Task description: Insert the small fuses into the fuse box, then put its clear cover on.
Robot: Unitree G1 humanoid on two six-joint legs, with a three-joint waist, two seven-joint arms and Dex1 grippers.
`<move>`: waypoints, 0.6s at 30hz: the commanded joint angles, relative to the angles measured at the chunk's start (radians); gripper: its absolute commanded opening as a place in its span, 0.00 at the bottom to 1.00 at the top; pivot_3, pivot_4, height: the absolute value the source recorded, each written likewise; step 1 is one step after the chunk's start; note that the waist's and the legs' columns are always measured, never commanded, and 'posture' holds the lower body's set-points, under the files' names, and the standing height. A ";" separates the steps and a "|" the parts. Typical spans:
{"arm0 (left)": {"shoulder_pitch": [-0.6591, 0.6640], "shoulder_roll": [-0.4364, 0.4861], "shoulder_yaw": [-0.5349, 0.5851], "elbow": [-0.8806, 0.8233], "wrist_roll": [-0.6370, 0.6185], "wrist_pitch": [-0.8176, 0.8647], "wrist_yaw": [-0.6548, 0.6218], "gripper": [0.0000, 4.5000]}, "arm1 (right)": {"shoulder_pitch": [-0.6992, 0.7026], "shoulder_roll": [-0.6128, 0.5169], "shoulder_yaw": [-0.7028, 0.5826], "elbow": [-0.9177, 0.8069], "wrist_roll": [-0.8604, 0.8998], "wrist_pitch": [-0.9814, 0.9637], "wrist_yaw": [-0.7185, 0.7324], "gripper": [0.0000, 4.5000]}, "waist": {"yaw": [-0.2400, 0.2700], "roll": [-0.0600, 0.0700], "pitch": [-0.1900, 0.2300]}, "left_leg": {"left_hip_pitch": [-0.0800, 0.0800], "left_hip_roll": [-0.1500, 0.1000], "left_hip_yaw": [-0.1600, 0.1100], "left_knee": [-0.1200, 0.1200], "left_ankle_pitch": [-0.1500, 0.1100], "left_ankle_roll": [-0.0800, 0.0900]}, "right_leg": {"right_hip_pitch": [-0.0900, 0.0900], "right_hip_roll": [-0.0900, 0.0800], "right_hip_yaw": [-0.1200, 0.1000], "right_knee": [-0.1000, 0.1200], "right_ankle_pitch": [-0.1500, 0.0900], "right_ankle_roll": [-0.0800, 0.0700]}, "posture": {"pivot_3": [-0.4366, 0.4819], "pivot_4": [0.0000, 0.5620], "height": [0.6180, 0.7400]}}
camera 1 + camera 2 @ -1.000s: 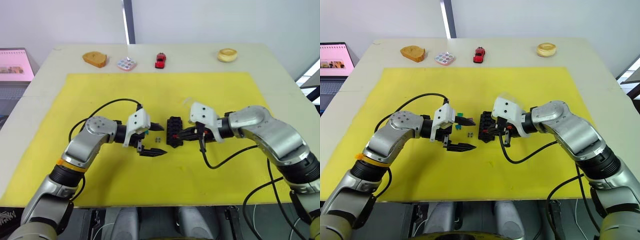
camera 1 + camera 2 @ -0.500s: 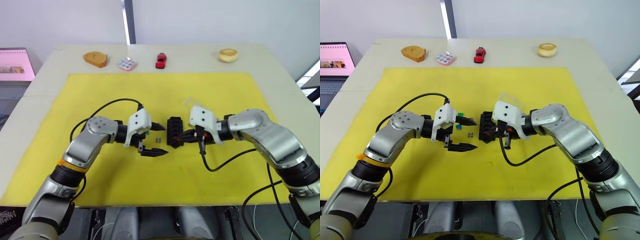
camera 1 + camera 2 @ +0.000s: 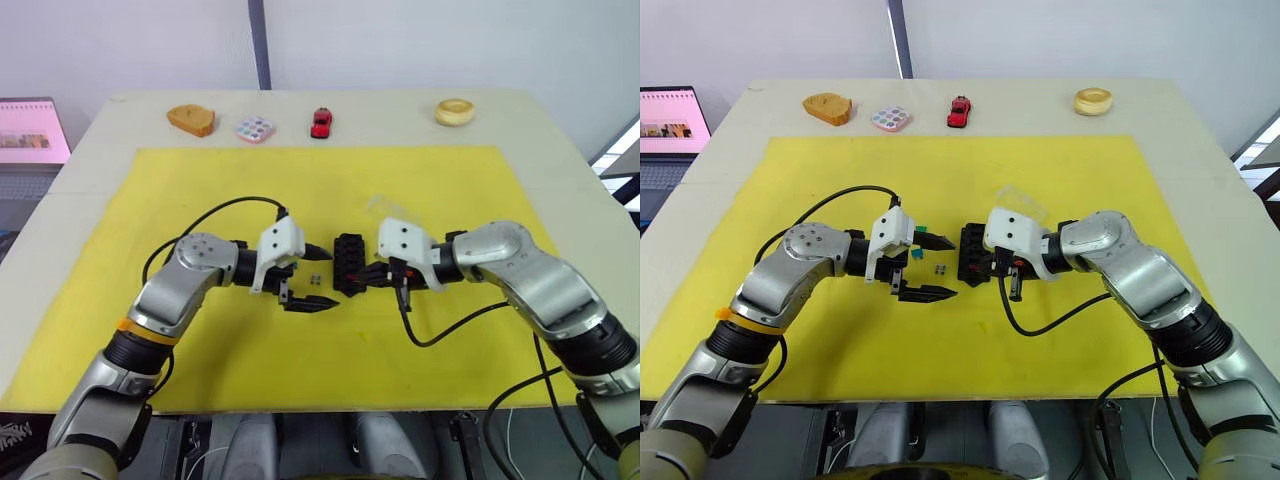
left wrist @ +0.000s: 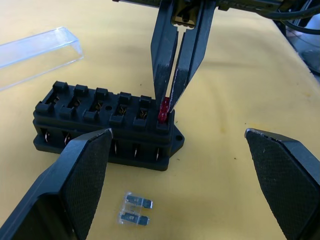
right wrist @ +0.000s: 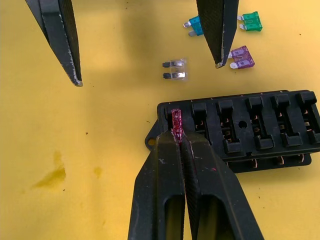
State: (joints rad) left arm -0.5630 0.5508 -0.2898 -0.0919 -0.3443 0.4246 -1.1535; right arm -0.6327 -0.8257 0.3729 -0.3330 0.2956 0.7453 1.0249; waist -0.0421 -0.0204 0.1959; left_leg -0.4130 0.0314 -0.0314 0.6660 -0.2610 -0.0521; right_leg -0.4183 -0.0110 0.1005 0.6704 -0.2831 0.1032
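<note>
Bright, even overhead lighting; soft short shadows on yellow mat (image 3: 420,180). Wrist views: near fingers blurred, background sharp. Mild glare, far wall.

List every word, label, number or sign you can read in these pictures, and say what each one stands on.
None can be read.
Laptop screen beside the table: pink page, its content too small to read.
Fuse box: no legible marking.
Red fuse, pinched in the right gripper: any rating number too blurred.
Clear-bodied fuse, teal fuse, green fuse, purple fuse: nothing legible.
</note>
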 commanded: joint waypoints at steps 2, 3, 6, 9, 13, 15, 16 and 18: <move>-0.007 0.001 0.020 -0.034 -0.001 -0.008 0.003 0.99 | -0.001 0.001 -0.009 0.009 -0.010 0.024 0.009 0.00 | 0.000 0.000 0.000 | 0.003 0.000 0.000 0.000 0.000 0.000 | 0.003 0.000 0.000 0.000 0.000 0.000 | 0.48 0.27 1.00; -0.006 0.001 0.022 -0.035 -0.003 -0.005 0.005 0.99 | -0.004 0.002 -0.015 0.006 -0.002 0.029 0.012 0.00 | 0.000 0.000 0.000 | 0.004 0.000 0.000 0.000 0.000 0.000 | 0.004 0.000 0.000 -0.001 0.000 0.000 | 0.48 0.27 1.00; -0.009 0.001 0.028 -0.032 -0.008 0.001 0.008 1.00 | -0.012 0.005 -0.027 0.004 0.007 0.037 0.017 0.23 | 0.000 0.000 0.000 | 0.005 0.000 0.000 0.000 0.000 0.000 | 0.005 0.000 0.000 -0.001 0.000 0.000 | 0.48 0.27 1.00; -0.010 0.003 0.030 -0.030 -0.008 0.000 0.007 1.00 | -0.021 0.018 -0.048 0.006 0.011 0.034 0.010 0.55 | 0.000 0.000 0.000 | 0.005 0.000 -0.001 0.000 0.000 0.001 | 0.005 0.000 0.000 -0.001 0.000 0.000 | 0.48 0.27 1.00; -0.010 0.006 0.033 -0.029 -0.009 0.001 0.007 1.00 | -0.043 0.031 -0.074 0.003 0.028 0.062 0.011 0.66 | 0.000 0.000 0.000 | 0.005 0.000 -0.001 0.000 0.000 0.000 | 0.005 0.000 0.000 -0.001 0.000 0.000 | 0.48 0.27 1.00; -0.009 0.006 0.034 -0.030 -0.010 0.002 0.007 1.00 | -0.050 0.035 -0.087 -0.004 0.043 0.075 0.011 0.66 | 0.000 0.000 0.000 | 0.005 0.000 -0.001 -0.001 0.000 0.001 | 0.005 0.000 0.000 -0.001 0.000 0.000 | 0.48 0.27 1.00; -0.010 0.006 0.034 -0.029 -0.010 0.002 0.007 1.00 | -0.056 0.037 -0.095 -0.008 0.054 0.086 0.013 0.66 | 0.000 0.000 0.000 | 0.005 0.000 -0.001 -0.001 0.000 0.001 | 0.005 0.000 0.000 -0.001 0.000 0.000 | 0.48 0.27 1.00; -0.010 0.006 0.034 -0.028 -0.009 0.002 0.008 1.00 | -0.063 0.040 -0.110 -0.017 0.075 0.105 0.016 0.66 | 0.000 0.000 0.000 | 0.005 0.000 -0.001 -0.001 0.000 0.001 | 0.005 0.000 0.000 -0.001 0.000 0.000 | 0.48 0.27 1.00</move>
State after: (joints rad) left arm -0.5630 0.5534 -0.2851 -0.0919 -0.3449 0.4290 -1.1484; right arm -0.6741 -0.7908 0.3003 -0.3198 0.3455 0.8423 1.0379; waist -0.0421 -0.0203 0.1959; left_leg -0.4084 0.0313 -0.0321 0.6654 -0.2613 -0.0515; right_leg -0.4131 -0.0109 0.1003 0.6694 -0.2833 0.1032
